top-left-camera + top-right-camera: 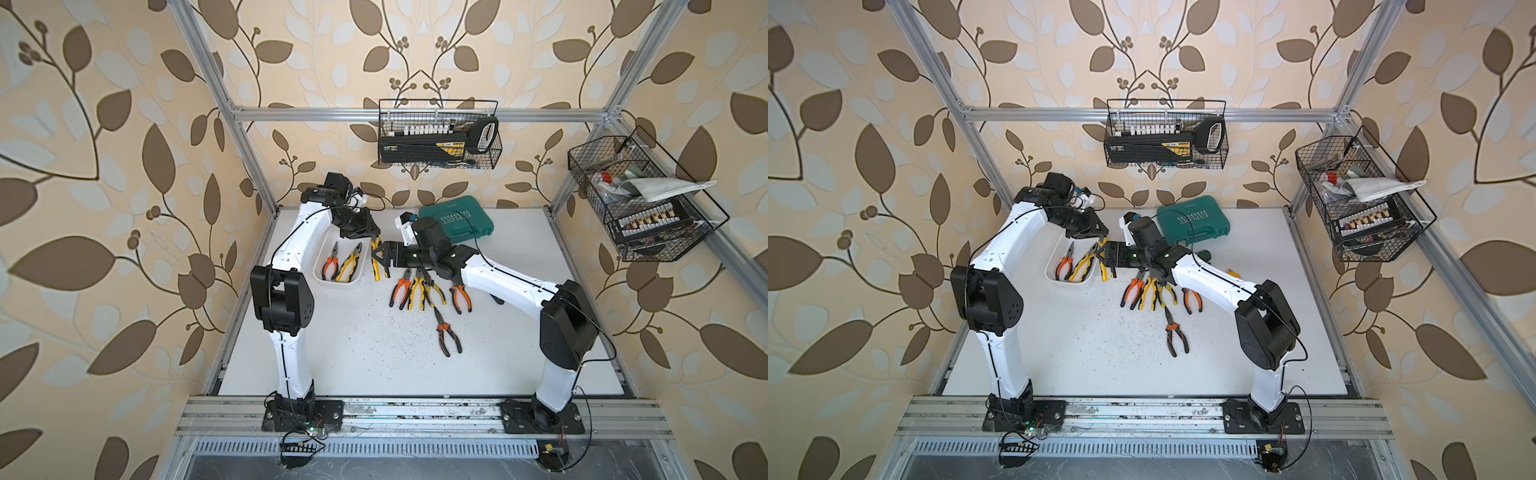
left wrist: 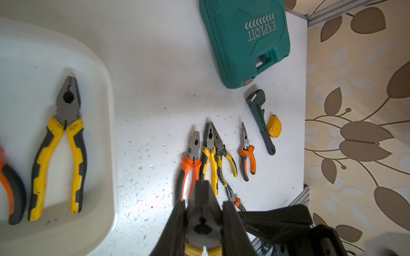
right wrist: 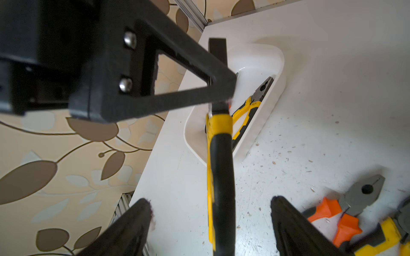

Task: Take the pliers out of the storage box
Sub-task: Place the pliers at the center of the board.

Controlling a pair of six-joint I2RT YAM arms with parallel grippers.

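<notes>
Across the white desk, the teal tool case sits at one o'clock and the storage box at ten o'clock. Two pliers remain inside the box, a yellow pair and an orange pair. Five loose pliers lie on the desk at the box's three to four o'clock.

Just past the box's three o'clock rim, the left pincer is clenched on the metal head of a yellow-handled pair, whose handles point toward six o'clock. The right pincer stands released, one finger on each side of those handles and touching neither.

This looks like a hand-over. To do it well, the right pincer should clench square across both handles, clear of the left one's fingers. Only then should the left let go.

Raised letters on the case read EXPLOIT beside a line of chevrons. Print on one orange handle is too small to read.
</notes>
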